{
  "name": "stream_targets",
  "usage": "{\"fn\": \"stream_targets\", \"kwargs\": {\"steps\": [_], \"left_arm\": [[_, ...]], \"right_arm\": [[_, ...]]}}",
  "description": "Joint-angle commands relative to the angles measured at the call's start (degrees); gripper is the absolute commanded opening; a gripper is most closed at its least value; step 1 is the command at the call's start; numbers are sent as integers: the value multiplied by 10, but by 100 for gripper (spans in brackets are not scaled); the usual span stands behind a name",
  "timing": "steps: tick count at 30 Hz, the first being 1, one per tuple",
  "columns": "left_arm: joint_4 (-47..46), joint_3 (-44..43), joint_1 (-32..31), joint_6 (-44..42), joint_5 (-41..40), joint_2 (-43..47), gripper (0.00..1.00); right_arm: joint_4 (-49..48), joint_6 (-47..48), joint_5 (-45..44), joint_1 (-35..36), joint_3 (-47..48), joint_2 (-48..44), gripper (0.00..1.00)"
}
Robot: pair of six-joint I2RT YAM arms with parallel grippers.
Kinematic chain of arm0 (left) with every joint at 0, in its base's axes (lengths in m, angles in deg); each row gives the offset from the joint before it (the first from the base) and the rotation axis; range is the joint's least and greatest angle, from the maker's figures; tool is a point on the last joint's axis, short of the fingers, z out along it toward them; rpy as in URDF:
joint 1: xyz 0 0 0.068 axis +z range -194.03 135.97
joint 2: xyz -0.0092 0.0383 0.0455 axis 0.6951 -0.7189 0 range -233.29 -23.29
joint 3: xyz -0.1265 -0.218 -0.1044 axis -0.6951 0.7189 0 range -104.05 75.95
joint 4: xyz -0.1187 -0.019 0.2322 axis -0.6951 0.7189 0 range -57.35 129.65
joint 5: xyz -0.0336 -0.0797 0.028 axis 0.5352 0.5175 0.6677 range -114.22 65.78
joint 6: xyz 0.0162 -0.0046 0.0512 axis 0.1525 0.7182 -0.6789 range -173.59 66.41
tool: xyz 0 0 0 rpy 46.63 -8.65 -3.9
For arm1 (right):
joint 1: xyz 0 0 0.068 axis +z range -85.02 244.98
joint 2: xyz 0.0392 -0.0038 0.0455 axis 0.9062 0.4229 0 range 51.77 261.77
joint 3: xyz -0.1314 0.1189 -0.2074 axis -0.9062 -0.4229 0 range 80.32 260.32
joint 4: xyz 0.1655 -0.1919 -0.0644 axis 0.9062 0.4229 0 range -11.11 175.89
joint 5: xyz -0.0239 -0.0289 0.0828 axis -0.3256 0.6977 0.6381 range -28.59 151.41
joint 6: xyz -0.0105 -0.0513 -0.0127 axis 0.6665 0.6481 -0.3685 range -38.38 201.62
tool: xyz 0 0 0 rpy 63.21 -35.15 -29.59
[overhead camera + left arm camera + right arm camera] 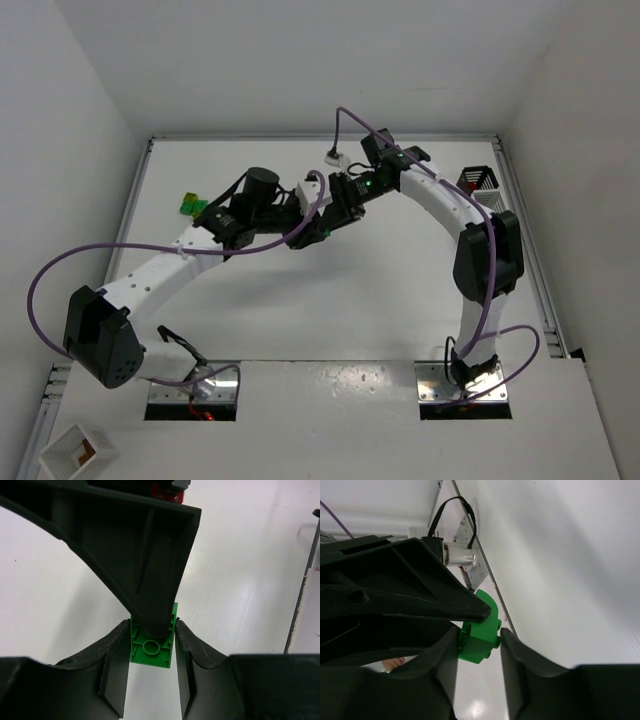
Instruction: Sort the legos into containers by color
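A bright green lego (150, 652) sits between the fingers of my left gripper (151, 630), which is shut on it. The same green lego (481, 639) also sits between the fingers of my right gripper (479, 632), which touch it on both sides. In the top view the two grippers meet tip to tip above the table's middle, the left (312, 230) and the right (328, 222). Each wrist view shows the other gripper's black finger lying across the lego. More green legos (190, 205) lie at the far left. A black slatted container (478, 181) stands at the far right.
A white square box with a brown inside (78, 450) sits off the table at the near left. Raised rails run along the table's left (130, 210) and right (530, 250) edges. Purple cables loop beside both arms.
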Motion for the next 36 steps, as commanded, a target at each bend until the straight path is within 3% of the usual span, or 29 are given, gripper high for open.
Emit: {"fn": "stream_targets", "kwargs": {"steps": [1, 3, 4, 7, 8, 10, 13, 19, 27, 31, 36], "left_arm": [[-21, -8, -6, -3, -33, 17, 15], [-21, -8, -6, -3, -38, 17, 17], [-21, -2, -6, -3, -38, 23, 25], [-27, 4, -6, 2, -38, 28, 38], [-27, 4, -6, 13, -38, 33, 47], [-14, 4, -6, 13, -31, 38, 51], [-13, 14, 21, 43, -31, 63, 99], [52, 2, 81, 64, -45, 90, 100], [84, 51, 151, 71, -159, 170, 100], [79, 71, 204, 71, -195, 194, 100], [79, 85, 247, 71, -203, 220, 100]], "right_arm": [[-22, -2, 6, 5, -19, -35, 34], [-27, -2, 6, 5, -19, -41, 23], [-27, -2, 0, 5, -19, -41, 13], [-21, 13, -11, -2, -14, -41, 2], [-4, 20, -22, -8, 0, -47, 1], [9, 37, -70, -15, 7, -62, 0], [16, 48, -139, -46, 0, -84, 0], [62, 88, -237, -174, 1, -131, 0], [105, 229, -443, -383, -24, -165, 0], [111, 267, -487, -448, -35, -165, 0], [116, 294, -513, -479, -29, -158, 0]]}}
